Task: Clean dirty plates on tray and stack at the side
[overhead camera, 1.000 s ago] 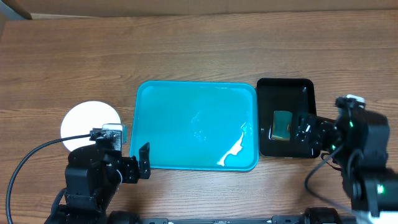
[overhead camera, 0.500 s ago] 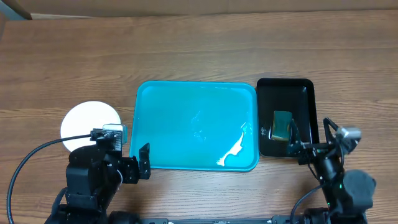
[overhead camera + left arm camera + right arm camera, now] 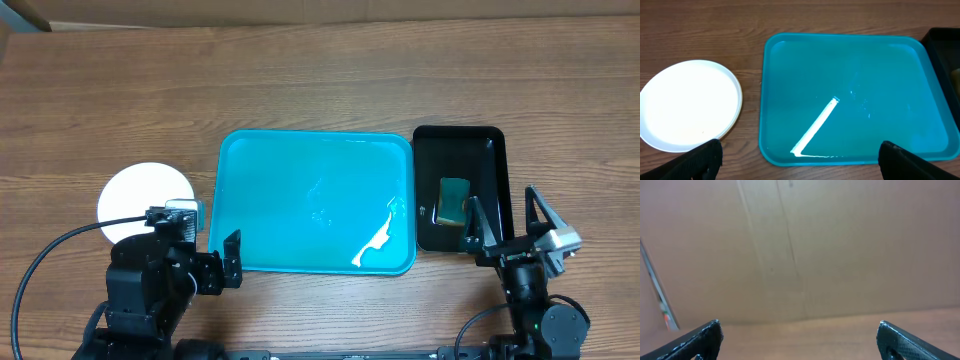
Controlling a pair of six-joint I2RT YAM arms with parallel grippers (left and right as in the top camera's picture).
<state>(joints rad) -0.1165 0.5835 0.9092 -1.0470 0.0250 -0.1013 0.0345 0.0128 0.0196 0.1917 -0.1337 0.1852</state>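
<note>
The turquoise tray (image 3: 315,200) lies mid-table with nothing on it, only a white glare streak; it also shows in the left wrist view (image 3: 855,95). One clean-looking white plate (image 3: 145,197) sits on the table left of the tray, also in the left wrist view (image 3: 687,105). I cannot tell whether other plates lie under it, and no yellow-green plate shows. My left gripper (image 3: 800,167) is open and empty, hovering at the tray's front left corner. My right gripper (image 3: 507,225) is open and empty at the front right, and its wrist view (image 3: 800,342) faces the far wall.
A black tray (image 3: 490,150) stands right of the turquoise tray and holds a green-yellow sponge (image 3: 455,200). A cardboard wall (image 3: 800,245) runs along the table's far edge. A black cable (image 3: 50,255) curves over the table at front left.
My right arm has stayed near the black tray, and its gripper has tilted up. The sponge stays in the black tray. The left arm has not moved.
</note>
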